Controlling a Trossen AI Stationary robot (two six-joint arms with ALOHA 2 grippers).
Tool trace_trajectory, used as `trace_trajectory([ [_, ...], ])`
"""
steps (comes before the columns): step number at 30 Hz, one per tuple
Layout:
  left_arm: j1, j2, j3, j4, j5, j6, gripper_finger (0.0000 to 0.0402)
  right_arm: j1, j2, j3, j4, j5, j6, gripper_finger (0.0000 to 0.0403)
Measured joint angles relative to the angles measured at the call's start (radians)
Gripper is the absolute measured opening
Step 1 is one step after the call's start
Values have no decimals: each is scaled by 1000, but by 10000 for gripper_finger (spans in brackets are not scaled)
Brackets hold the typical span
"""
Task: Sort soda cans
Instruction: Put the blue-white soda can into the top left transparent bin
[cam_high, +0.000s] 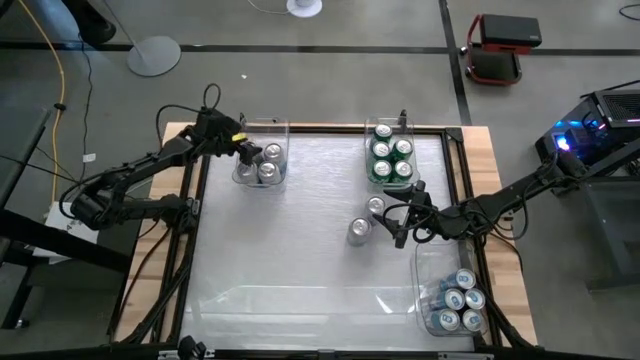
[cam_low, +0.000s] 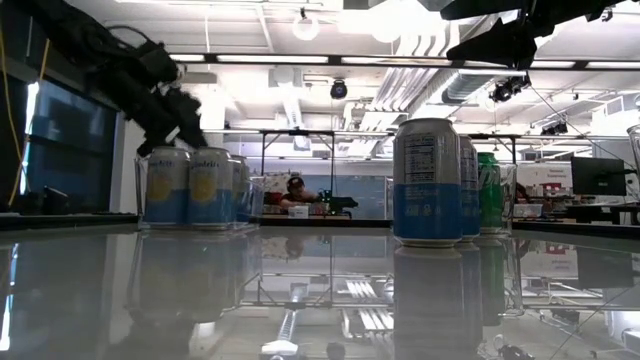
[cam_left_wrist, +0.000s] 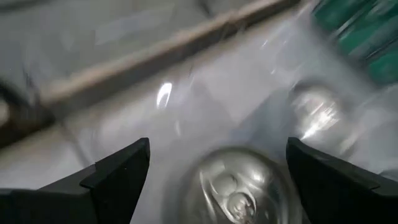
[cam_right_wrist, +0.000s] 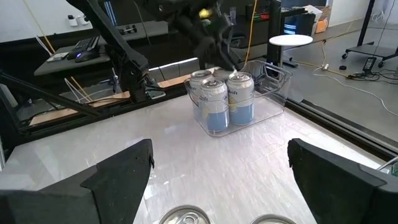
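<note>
Two loose soda cans (cam_high: 375, 207) (cam_high: 358, 232) stand upright on the table's middle; in the low view they show as one group of loose cans (cam_low: 427, 180). My right gripper (cam_high: 392, 226) is open just right of them, and their tops (cam_right_wrist: 183, 216) (cam_right_wrist: 273, 219) show between its fingers. My left gripper (cam_high: 246, 150) is open above the far-left bin (cam_high: 262, 128), over a silver can top (cam_left_wrist: 239, 186). This bin's cans (cam_right_wrist: 221, 102) stand upright. Green cans (cam_high: 390, 155) fill the far bin, and blue cans (cam_high: 458, 300) fill the near-right bin.
Three clear plastic bins sit on the white table: far left, far middle (cam_high: 404, 122) and near right (cam_high: 425, 262). A dark frame (cam_high: 462, 180) borders the tabletop. The near left of the table (cam_high: 270, 290) holds no objects. A person sits far behind the table (cam_low: 295, 190).
</note>
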Motion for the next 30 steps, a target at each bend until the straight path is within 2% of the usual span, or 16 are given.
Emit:
trace_trajectory([
  [5, -19, -39, 48, -35, 44, 6, 353, 0, 0, 0, 0, 0, 0, 362],
  [13, -78, -158, 94, -83, 38, 6, 353, -3, 5, 0, -1, -3, -7, 362],
  [15, -107, -202, 96, -79, 28, 5, 353, -16, 13, 0, -1, -48, -28, 362],
  [19, -207, -285, 95, -81, -41, -18, 353, -48, 59, 0, 89, -303, -158, 362],
  [22, -311, -335, 96, -80, -123, -21, 353, -53, 135, 17, 122, -417, -308, 362],
  [26, -462, -370, 96, -73, -243, -39, 353, -65, 250, 122, 15, -422, -419, 362],
  [30, -605, -371, 96, -64, -376, -58, 353, -125, 333, 288, -302, -442, -425, 362],
])
